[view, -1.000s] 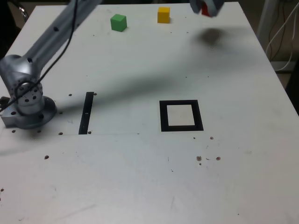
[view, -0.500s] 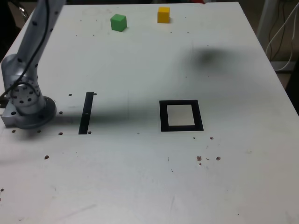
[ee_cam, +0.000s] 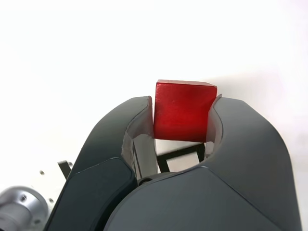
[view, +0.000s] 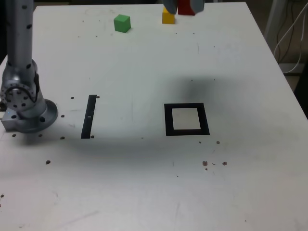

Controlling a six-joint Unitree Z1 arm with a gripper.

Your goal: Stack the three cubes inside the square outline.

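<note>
Wrist view: gripper (ee_cam: 184,118) clamps the red cube (ee_cam: 184,109) between both jaws, aloft. Square outline (view: 186,119) sits mid-table; green cube (view: 122,22) and yellow cube (view: 168,18) near the far edge.

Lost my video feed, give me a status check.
Gripper shut on red cube, carried high. Square outline has no cube in it. Green cube and yellow cube sit at far edge. Nothing in the way.
</note>
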